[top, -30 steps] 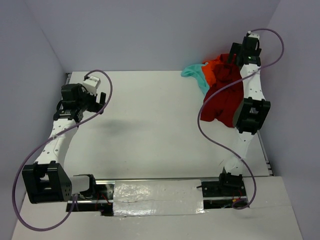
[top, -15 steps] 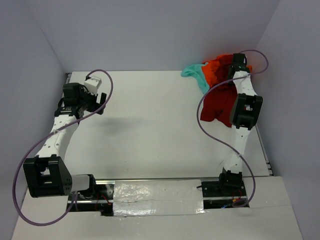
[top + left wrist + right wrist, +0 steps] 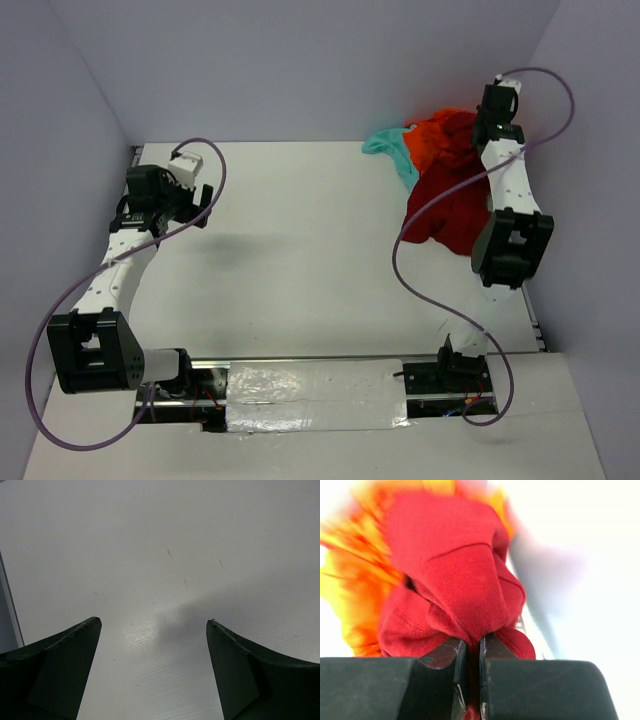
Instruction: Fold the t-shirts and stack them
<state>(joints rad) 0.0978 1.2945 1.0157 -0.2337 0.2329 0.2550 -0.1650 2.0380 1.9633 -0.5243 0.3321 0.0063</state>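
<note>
Top external: looks down from above and behind the arm bases, covering the whole table [image 3: 300,260]. Left wrist: close over that table, looking past the left gripper [image 3: 153,620]. Right wrist: pressed near the dark red shirt [image 3: 465,595], shared with the top view's far right.

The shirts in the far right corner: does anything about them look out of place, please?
Yes: they sit in one crumpled, unfolded heap. The dark red shirt is pinched in the right gripper, the orange shirt bunched against it, the mint shirt poking out leftward.
</note>
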